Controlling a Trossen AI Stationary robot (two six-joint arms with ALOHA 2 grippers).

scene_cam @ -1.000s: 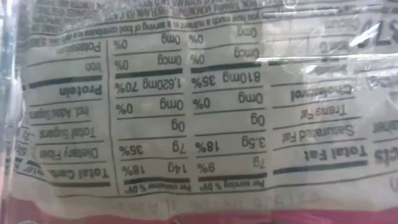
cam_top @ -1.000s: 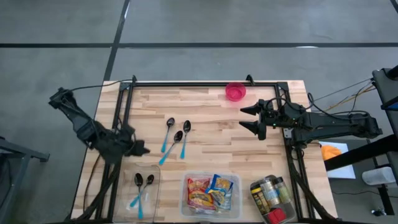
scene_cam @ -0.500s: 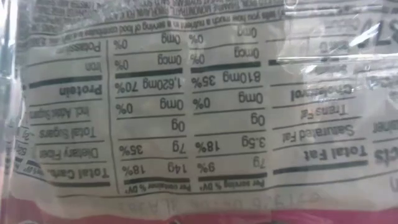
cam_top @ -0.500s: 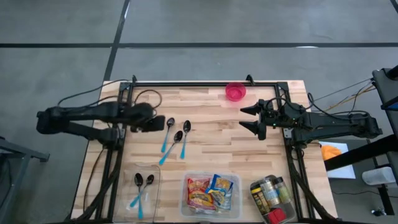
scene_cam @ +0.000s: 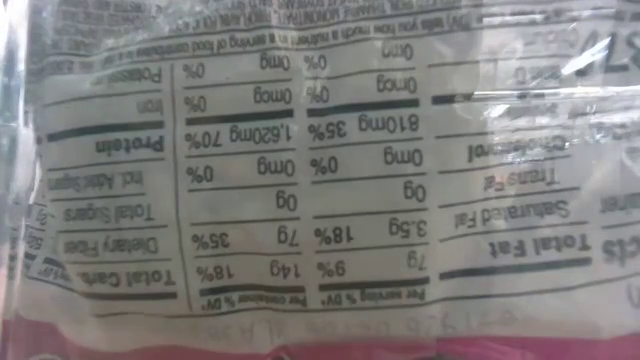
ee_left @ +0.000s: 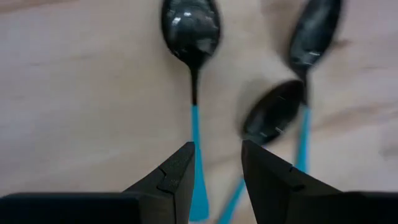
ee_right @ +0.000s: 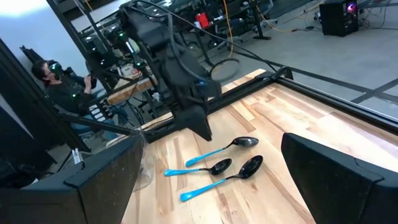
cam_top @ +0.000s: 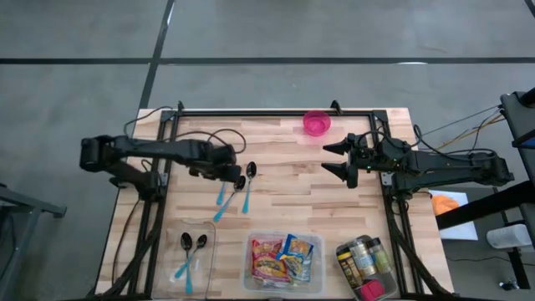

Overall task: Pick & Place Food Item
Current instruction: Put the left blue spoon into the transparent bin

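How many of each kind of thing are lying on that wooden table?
Spoons loose on the table: 3
Spoons in the clear tray: 2
Pink cup: 1
Tub of food packets: 1
Tub of jars: 1
Total: 8

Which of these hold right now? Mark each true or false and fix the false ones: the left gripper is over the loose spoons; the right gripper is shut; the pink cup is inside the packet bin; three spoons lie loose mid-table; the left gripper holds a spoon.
1. The left gripper is over the loose spoons. True.
2. The right gripper is shut. False: its fingers stand wide open.
3. The pink cup sits inside the packet bin. False: it stands alone at the table's far edge.
4. Three spoons lie loose mid-table. True.
5. The left gripper holds a spoon. False: its fingers are apart, with nothing between them.
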